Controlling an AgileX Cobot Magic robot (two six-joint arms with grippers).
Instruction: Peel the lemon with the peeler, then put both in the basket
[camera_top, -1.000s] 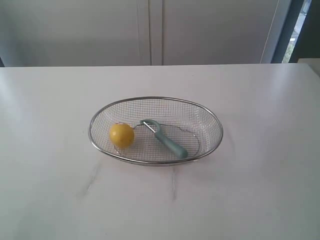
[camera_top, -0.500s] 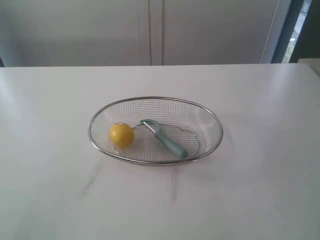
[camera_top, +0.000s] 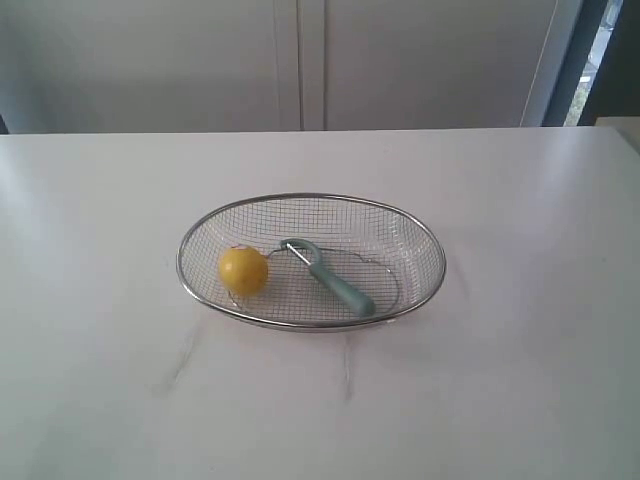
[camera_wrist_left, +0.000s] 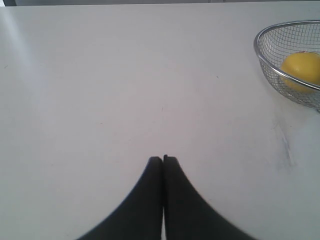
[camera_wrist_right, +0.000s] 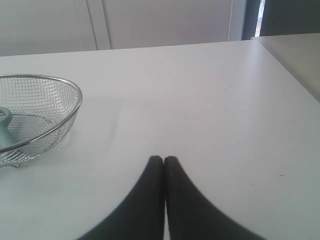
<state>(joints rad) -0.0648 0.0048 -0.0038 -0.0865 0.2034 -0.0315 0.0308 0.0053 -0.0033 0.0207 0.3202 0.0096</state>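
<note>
My left claw (camera_wrist_left: 163, 159) is clenched on nothing, its two black tips pressed flat together over bare bench (camera_top: 500, 400), well apart from the basket (camera_top: 310, 196). My right claw (camera_wrist_right: 163, 159) is clenched and empty too, out on the other side of the basket, also well clear of its rim. I judge both are parked there so that neither arm hangs over the mesh or blocks the view into it.

The lemon (camera_top: 243, 270) sits inside the basket, down against the mesh wall at the end nearer my left claw. That is where a round thing settles in a shallow sloped bowl. The peeler (camera_top: 335, 279) lies flat on the basket floor just beside the lemon, its looped head toward the fruit and its teal handle slanting off toward the end nearer my right claw.

The lemon's skin looks whole and yellow, apart from a small reddish mark on top. Whether any peel has come off, I cannot tell.
</note>
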